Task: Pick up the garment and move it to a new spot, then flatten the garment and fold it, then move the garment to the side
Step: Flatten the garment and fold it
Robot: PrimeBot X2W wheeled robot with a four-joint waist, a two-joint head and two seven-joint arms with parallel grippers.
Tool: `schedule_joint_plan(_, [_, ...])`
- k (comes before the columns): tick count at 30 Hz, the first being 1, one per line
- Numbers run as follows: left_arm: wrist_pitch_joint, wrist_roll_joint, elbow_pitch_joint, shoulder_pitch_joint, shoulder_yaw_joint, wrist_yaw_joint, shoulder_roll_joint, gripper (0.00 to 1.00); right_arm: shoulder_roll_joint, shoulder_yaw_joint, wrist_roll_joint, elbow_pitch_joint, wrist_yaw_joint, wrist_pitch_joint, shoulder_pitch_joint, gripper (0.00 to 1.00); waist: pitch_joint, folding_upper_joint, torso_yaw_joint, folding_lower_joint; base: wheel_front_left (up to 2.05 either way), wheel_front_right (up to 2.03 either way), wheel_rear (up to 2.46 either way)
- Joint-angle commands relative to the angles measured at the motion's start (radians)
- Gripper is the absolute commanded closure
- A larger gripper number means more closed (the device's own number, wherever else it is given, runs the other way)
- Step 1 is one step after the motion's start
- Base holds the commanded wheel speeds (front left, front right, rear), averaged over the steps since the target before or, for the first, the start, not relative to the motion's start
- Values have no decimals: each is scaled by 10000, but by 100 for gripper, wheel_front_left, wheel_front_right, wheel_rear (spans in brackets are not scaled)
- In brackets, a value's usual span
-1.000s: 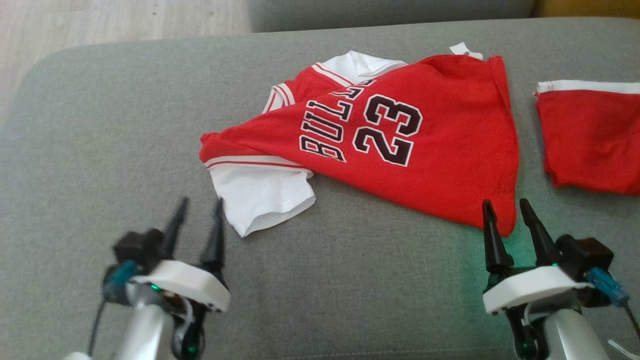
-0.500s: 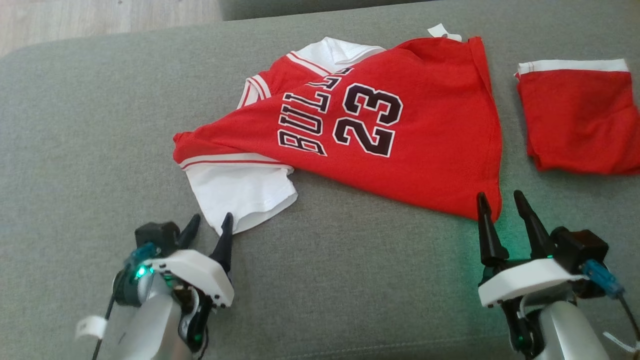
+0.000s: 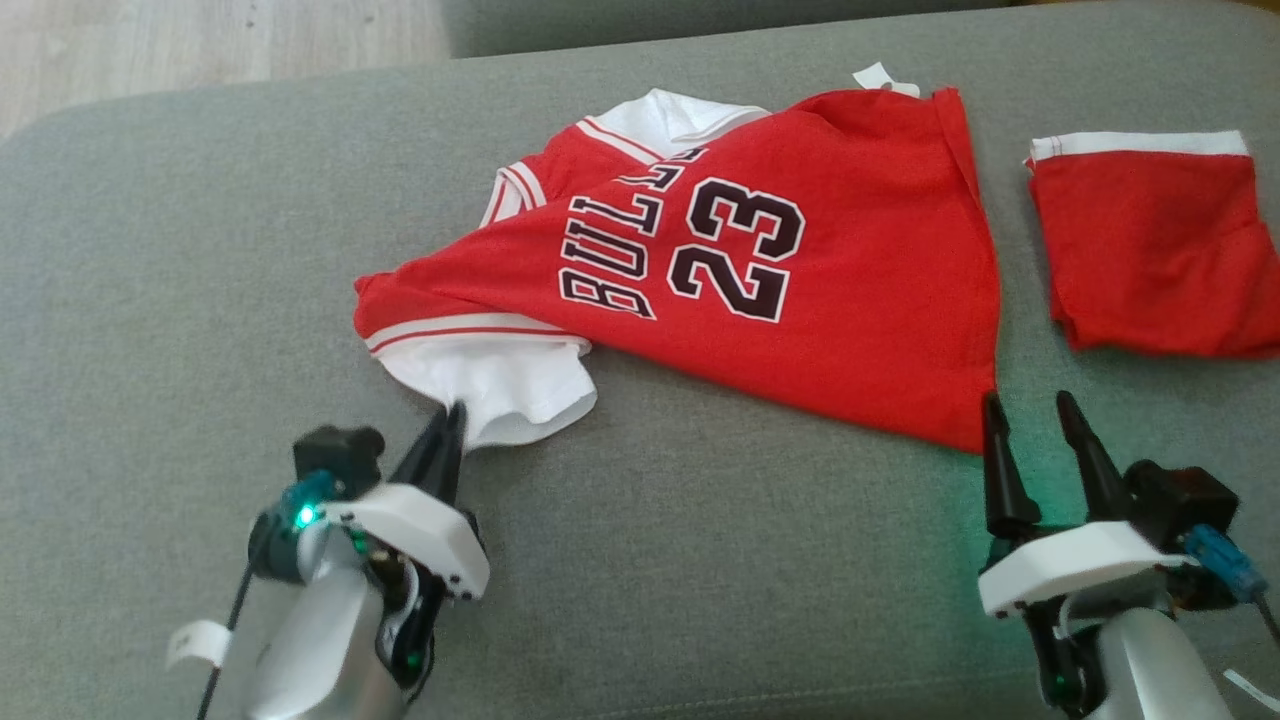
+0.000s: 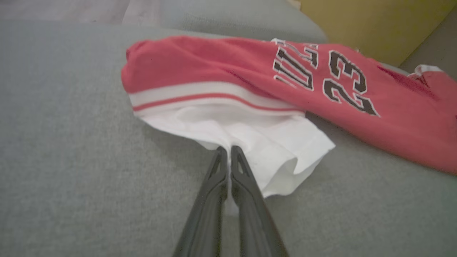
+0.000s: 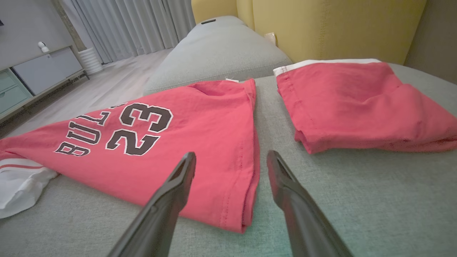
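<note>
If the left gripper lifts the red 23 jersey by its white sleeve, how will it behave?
Probably floppy: the jersey lies creased and folded over itself, so it should drape from the white sleeve. Likely light: thin cloth bunches at the shut left gripper. It may catch on the textured cushion.

The left hand [image 3: 452, 415], two long dark fingers on a white mount and silvery forearm, reaches forward with its fingers pressed together on the hem of the white fabric sleeve [image 4: 271, 142]. The matching right hand [image 3: 1030, 405] points forward, fingers parted.
</note>
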Motion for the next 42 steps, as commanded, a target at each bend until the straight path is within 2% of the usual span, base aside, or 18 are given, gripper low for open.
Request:
schedule_joint_plan(1, [-194, -96, -503, -268, 349, 14, 153, 100, -35, 81, -126, -227, -9, -27, -363, 0, -56, 0, 44, 0, 0, 0, 0])
schedule_joint_plan(9, [-296, 209, -2865, 285, 1064, 53, 214, 100, -35, -648, -532, 254, -9, 525, -250, 0, -165, 0, 252, 0, 0, 0, 0])
schedule_joint_plan(14, [-298, 421, -3742, 789, 1211, -18, 161, 100, -35, -925, -108, 886, -9, 988, -297, 0, -199, 0, 373, 0, 0, 0, 0])
schedule_joint_plan(21, [-299, 517, -3991, 944, 1152, -79, 121, 100, -35, -462, 683, 1548, -9, 1045, -604, 0, -162, 0, 521, 0, 0, 0, 0])
schedule_joint_plan(30, [-300, 572, -4017, 952, 1179, -120, 106, 100, -35, 35, 920, 2408, -9, 938, -1105, 0, -40, 0, 707, 0, 0, 0, 0])
schedule_joint_plan(31, [-300, 577, -4016, 944, 1192, -123, 105, 100, -35, 80, 912, 2519, -9, 959, -1157, 13, -29, 0, 720, 0, 0, 0, 0])
schedule_joint_plan(32, [-300, 583, -4015, 935, 1207, -126, 104, 100, -35, 91, 903, 2615, -9, 955, -1210, 62, -17, 0, 732, 0, 0, 0, 0])
schedule_joint_plan(33, [-300, 589, -4018, 922, 1227, -128, 103, 100, -35, 86, 901, 2698, -9, 937, -1264, 100, -6, 0, 742, 0, 0, 0, 0])
schedule_joint_plan(37, [-300, 582, -4142, 835, 1444, -134, 101, 100, -35, 88, 852, 2763, -9, 854, -1492, 100, 2, 0, 739, 0, 0, 0, 0])
schedule_joint_plan(42, [-300, 483, -4524, 750, 1823, -142, 100, 100, -35, 240, 1059, 2119, -9, 714, -1690, 100, -70, 0, 617, 0, 0, 0, 0])
